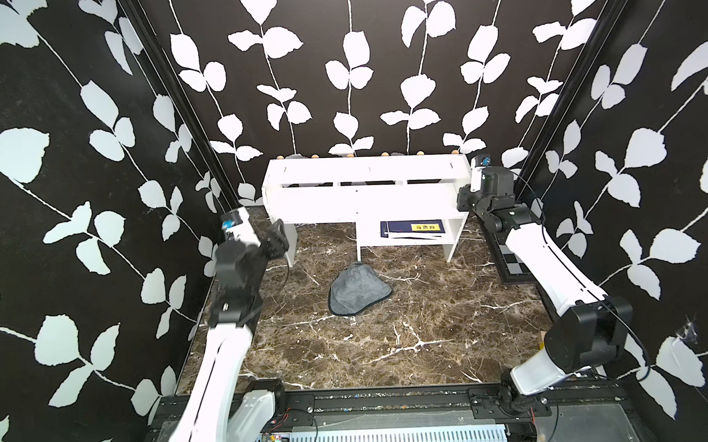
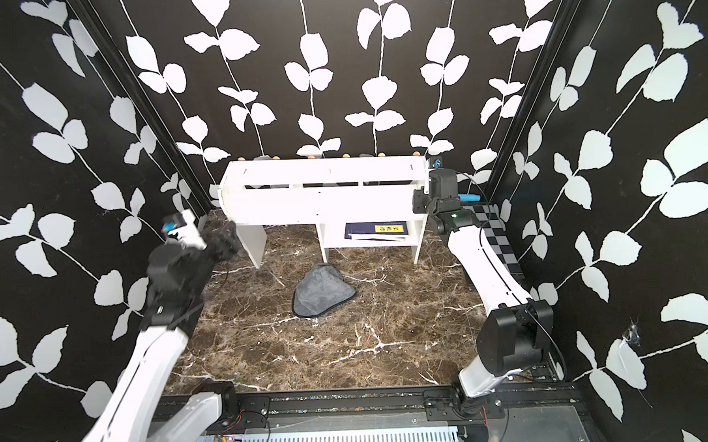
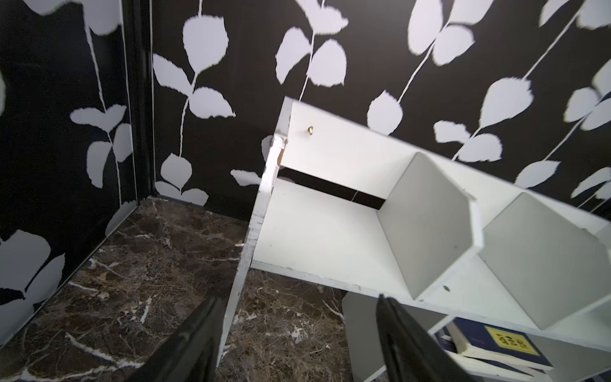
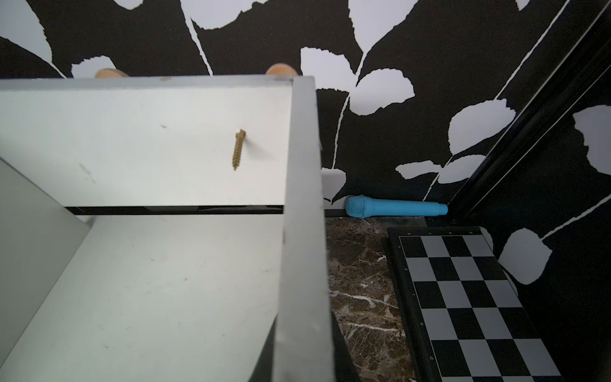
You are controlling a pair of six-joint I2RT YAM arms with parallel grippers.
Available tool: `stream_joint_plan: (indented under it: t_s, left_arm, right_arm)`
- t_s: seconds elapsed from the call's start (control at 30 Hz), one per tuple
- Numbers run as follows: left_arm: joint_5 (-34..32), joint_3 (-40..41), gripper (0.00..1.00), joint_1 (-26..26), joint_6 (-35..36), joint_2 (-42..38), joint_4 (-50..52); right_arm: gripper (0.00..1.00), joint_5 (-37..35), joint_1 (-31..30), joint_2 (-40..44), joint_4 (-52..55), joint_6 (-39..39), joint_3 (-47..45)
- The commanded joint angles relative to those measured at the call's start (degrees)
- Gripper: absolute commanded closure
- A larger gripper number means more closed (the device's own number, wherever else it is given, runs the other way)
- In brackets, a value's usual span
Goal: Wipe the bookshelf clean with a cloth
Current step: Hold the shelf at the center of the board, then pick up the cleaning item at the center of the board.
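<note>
Recorded the bookshelf (image 1: 363,197) set lengthwise against the back wall, wooden knobs (image 1: 385,154) along its rear edge, a blue book (image 1: 412,227) lying flat in the lower cubby; found the cloth (image 1: 357,289) heaped grey face up on the marble tabletop (image 1: 390,343) just before the cubby, well apart from both arms and touched by neither; logged the left gripper (image 1: 277,237) at the shelf's left end, fingers (image 3: 198,337) spread wide in the left wrist view, the end panel's edge standing between them, nothing clasped; logged the right gripper (image 1: 466,198) against the shelf's right end panel, dark slivers hugging both faces of that panel in the right wrist view, judged closed upon it, probably to steady the unit for wiping; noted a checkered board (image 4: 463,297) and a blue microphone (image 4: 393,208) beside that end; judged wiping not yet begun, fetching the cloth likely falling to the empty left gripper.
</note>
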State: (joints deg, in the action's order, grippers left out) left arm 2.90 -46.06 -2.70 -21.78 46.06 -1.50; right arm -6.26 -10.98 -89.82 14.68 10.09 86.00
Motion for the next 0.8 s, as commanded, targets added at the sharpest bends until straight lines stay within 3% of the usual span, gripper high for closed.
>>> stream_joint_plan:
  t_s: [0.0, 0.07, 0.17, 0.23, 0.33, 0.37, 0.43, 0.6, 0.67, 0.77]
  left_arm:
    - [-0.61, 3.15, 0.2, -1.02, -1.24, -5.73, 9.05]
    - [-1.25, 4.42, 0.18, -4.19, -0.81, -7.46, 10.91]
    - [0.73, 10.54, 0.18, -10.01, -5.93, -7.02, 7.13]
    - [-2.19, 13.93, 0.17, -18.62, -7.75, -4.44, 4.3]
    - [-11.57, 17.47, 0.11, -33.97, -8.13, 2.64, -3.61]
    - [-13.13, 17.79, 0.1, -36.55, -9.0, 6.6, -6.04]
    - [-12.75, 17.82, 0.09, -38.9, -12.6, 14.38, -11.4]
    - [-13.57, 16.67, 0.09, -39.11, -16.51, 29.25, -22.63]
    - [-13.59, 14.89, 0.14, -39.13, -16.55, 34.39, -25.63]
    - [-14.2, 12.67, 0.29, -39.11, -17.65, 40.97, -28.53]
  right_arm:
    - [1.0, 0.07, 0.21, -0.8, 2.8, 8.78, 0.56]
    - [1.0, 0.4, 0.26, -0.96, 3.36, 8.66, 0.91]
    - [1.0, 0.54, 0.34, -0.59, 3.32, 8.63, 0.43]
    - [1.0, 0.7, 0.43, -0.07, 2.61, 8.86, -0.57]
    - [1.0, 1.07, 0.61, 0.26, 2.29, 9.24, -1.41]
    - [1.0, 1.16, 0.61, 0.26, 2.33, 9.32, -1.56]
    - [1.0, 1.39, 0.61, 0.41, 2.37, 9.34, -1.77]
    - [1.0, 1.17, 0.7, 1.75, 1.71, 9.39, -3.62]
    - [1.0, 1.16, 0.74, 2.16, 1.58, 9.42, -3.89]
    - [1.0, 1.41, 0.85, 2.73, 1.51, 9.51, -4.06]
